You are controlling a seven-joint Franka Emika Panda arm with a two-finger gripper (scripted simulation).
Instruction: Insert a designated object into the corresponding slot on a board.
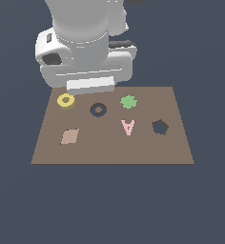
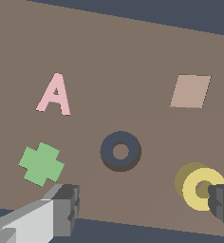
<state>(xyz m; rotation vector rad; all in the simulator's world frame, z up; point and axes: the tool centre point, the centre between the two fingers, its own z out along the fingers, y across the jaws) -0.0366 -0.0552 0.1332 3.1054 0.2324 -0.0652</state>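
Observation:
The yellow ring (image 1: pixel 66 100) lies on the brown board (image 1: pixel 112 152) near its far corner on the exterior view's left. In the wrist view the ring (image 2: pixel 198 189) sits partly behind one fingertip (image 2: pixel 223 204). The dark ring-shaped slot (image 1: pixel 98 110) with a brown centre dot is just to the ring's right on the board; it also shows in the wrist view (image 2: pixel 120 151). My gripper (image 2: pixel 142 209) is open and empty, above the board's far edge, with the other finger (image 2: pixel 61 209) wide apart. In the exterior view the arm's body hides the fingers.
On the board lie a green cross-shaped piece (image 1: pixel 128 101), a pink letter A (image 1: pixel 127 127), a tan diamond piece (image 1: pixel 69 137) and a dark pentagon-shaped hole (image 1: pixel 159 127). The arm's white body (image 1: pixel 83 47) hangs over the board's far edge.

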